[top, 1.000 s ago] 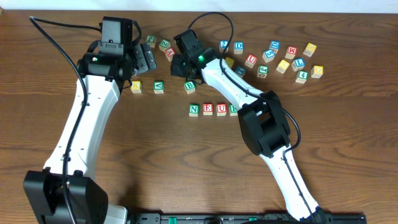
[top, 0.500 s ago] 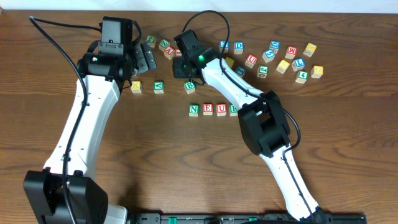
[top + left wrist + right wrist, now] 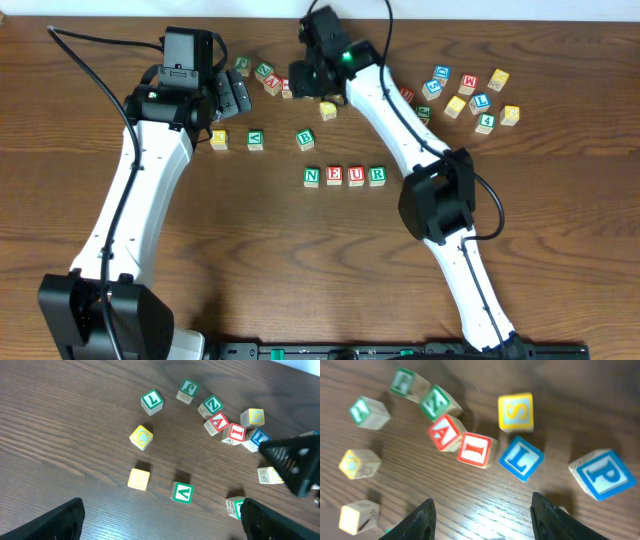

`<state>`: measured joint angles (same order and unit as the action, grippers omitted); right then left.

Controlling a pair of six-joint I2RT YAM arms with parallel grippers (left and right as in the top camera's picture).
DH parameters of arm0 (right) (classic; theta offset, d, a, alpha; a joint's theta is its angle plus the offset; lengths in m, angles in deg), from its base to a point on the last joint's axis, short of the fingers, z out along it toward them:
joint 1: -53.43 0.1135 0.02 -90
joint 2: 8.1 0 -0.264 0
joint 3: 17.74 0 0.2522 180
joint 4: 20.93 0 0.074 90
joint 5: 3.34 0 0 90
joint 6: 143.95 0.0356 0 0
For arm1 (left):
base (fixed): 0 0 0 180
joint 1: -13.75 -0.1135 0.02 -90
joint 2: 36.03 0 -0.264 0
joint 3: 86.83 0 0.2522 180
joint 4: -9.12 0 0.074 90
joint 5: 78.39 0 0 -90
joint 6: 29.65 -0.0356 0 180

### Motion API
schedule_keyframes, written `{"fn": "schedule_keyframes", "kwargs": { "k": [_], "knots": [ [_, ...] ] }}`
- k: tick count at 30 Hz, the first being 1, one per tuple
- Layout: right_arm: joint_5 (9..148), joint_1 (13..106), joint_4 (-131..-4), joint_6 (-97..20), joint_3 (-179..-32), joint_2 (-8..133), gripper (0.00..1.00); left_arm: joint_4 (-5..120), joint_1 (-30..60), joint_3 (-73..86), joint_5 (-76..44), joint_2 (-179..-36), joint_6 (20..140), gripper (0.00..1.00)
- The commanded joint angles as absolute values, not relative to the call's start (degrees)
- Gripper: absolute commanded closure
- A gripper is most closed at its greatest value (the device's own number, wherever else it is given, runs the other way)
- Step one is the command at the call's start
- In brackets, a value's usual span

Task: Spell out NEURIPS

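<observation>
My right gripper (image 3: pixel 482 505) has its jaws spread with nothing between them: released, not grasping. Over the last second that arm has risen and shifted a little further into the far cluster on the brown wooden table (image 3: pixel 250 260). It now hangs over the small wooden cube with a red I (image 3: pixel 476 450), a little short of it. That cube lies skewed, touching the red A cube (image 3: pixel 443 432) on one side, with the blue L cube (image 3: pixel 521 459) just beside it on the other. The yellow S cube (image 3: pixel 516 411) and blue P cube (image 3: pixel 602 475) sit near.

With the arm out of the way the row reads clean — green N cube (image 3: pixel 312 176), red E cube (image 3: pixel 334 176), red U cube (image 3: pixel 356 176), green R cube (image 3: pixel 377 176), side by side. I judge four letters are down and my right gripper is moving on to the right, past the I — a tight one, given its neighbours. My left gripper (image 3: pixel 162 510) is wide apart and empty, off to the side.
</observation>
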<state>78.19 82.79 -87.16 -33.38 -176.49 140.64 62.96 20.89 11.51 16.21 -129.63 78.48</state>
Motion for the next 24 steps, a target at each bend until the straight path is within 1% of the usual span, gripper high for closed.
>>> {"fn": "schedule_keyframes", "kwargs": {
  "k": [1,6,13,18,19,20,21,24],
  "knots": [
    [77.3,83.0,-88.6,-36.9,-178.5,140.5,0.44,63.1,20.7,11.5,16.1,-130.3,78.0,0.02],
    [77.2,81.6,-94.4,-36.9,-184.0,140.5,0.41,63.1,20.7,11.5,16.1,-130.3,78.0,0.02],
    [77.0,76.7,-109.0,-39.9,-196.8,140.5,0.37,62.6,20.8,11.5,16.0,-130.3,78.5,0.02],
    [77.1,73.1,-115.8,-42.1,-199.2,140.5,0.36,62.3,20.8,11.4,13.7,-130.5,79.0,0.02],
    [77.0,72.2,-116.8,-42.1,-199.2,140.5,0.36,61.5,21.0,11.4,13.5,-130.9,79.0,0.14],
    [77.0,71.4,-117.6,-42.1,-199.2,140.5,0.36,60.5,21.3,11.4,12.9,-131.2,78.7,0.17],
    [77.0,70.2,-118.9,-42.1,-199.2,140.5,0.35,58.5,21.8,11.4,10.5,-131.6,76.6,0.23],
    [77.0,68.2,-120.6,-42.1,-199.2,140.5,0.36,56.3,23.2,12.1,9.5,-132.3,76.4,0.26]
  ]
}}
